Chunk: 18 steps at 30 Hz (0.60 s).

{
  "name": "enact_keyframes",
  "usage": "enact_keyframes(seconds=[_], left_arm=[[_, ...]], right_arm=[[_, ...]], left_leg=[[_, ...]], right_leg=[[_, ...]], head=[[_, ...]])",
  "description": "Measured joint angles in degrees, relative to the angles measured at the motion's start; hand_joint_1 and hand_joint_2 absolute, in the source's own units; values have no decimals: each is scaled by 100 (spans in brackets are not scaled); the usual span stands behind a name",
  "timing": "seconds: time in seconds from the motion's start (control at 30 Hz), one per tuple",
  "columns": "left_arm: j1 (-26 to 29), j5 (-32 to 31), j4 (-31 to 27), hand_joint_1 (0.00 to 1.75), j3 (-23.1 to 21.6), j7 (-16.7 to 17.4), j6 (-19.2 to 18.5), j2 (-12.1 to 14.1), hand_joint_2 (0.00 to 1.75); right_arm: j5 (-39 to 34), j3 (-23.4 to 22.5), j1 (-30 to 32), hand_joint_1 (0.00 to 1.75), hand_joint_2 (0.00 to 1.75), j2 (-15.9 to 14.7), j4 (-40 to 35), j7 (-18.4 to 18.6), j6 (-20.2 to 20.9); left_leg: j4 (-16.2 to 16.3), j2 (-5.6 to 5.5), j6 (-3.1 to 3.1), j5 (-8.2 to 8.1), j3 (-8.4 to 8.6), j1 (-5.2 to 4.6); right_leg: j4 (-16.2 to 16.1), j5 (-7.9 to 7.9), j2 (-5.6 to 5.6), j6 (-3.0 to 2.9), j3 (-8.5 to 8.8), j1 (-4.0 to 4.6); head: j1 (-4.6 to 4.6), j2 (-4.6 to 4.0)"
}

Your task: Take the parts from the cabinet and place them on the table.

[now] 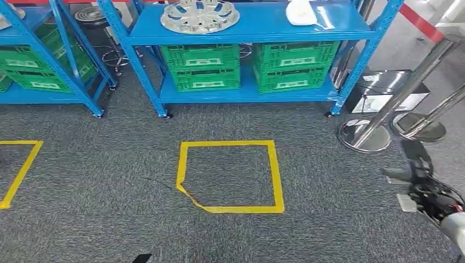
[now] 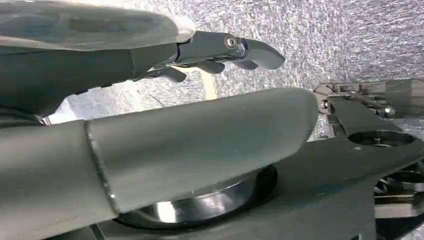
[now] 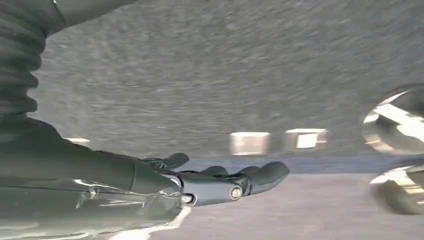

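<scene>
Silver part (image 1: 199,16) lies on the blue cabinet (image 1: 257,24) shelf, upper centre; right hand (image 1: 417,167) at right edge and left hand (image 2: 220,52) hold nothing, fingers loosely spread

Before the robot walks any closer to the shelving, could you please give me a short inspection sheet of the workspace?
Surface: grey carpet with a yellow tape square, its near-left corner cut skew; part of a second tape outline to the left.
Job's things: silver wheel cover and a white part on the blue shelf rack.
Clutter: green crates on the lower shelf; more crates in the neighbouring rack.
Hands: right hand low by the robot's side, holding nothing; left hand over the carpet, fingers extended, empty.
Cables: red and black wires at the right wrist.
Surroundings: chrome barrier posts with a red belt; a box.
</scene>
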Motion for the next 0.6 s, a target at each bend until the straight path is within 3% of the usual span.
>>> enact_keyframes(seconds=[0.17,0.27,0.37,0.6], left_arm=[[-71,24,0,0,-149,57,13,-2,0],[-134,48,9,0,-271,101,48,-2,0],[-165,55,9,0,-347,131,52,-4,0],[-197,149,39,0,-500,160,61,-4,0]], right_arm=[[857,42,-550,0,175,350,-236,140,79],[1847,63,-934,0,175,599,-385,243,206],[2098,83,-1145,0,175,745,-465,273,249],[2386,90,-1370,0,175,1414,-594,-309,428]], left_leg=[[1,2,3,9,-4,0],[1,23,1,10,1,0],[1,0,1,10,-3,2],[-1,17,0,9,-4,1]], right_leg=[[2,1,2,0,-3,0],[3,7,26,-4,-14,-1],[3,5,1,-3,-6,0],[2,6,16,-3,-14,1]], head=[[2,0],[0,0],[0,0],[0,0]])
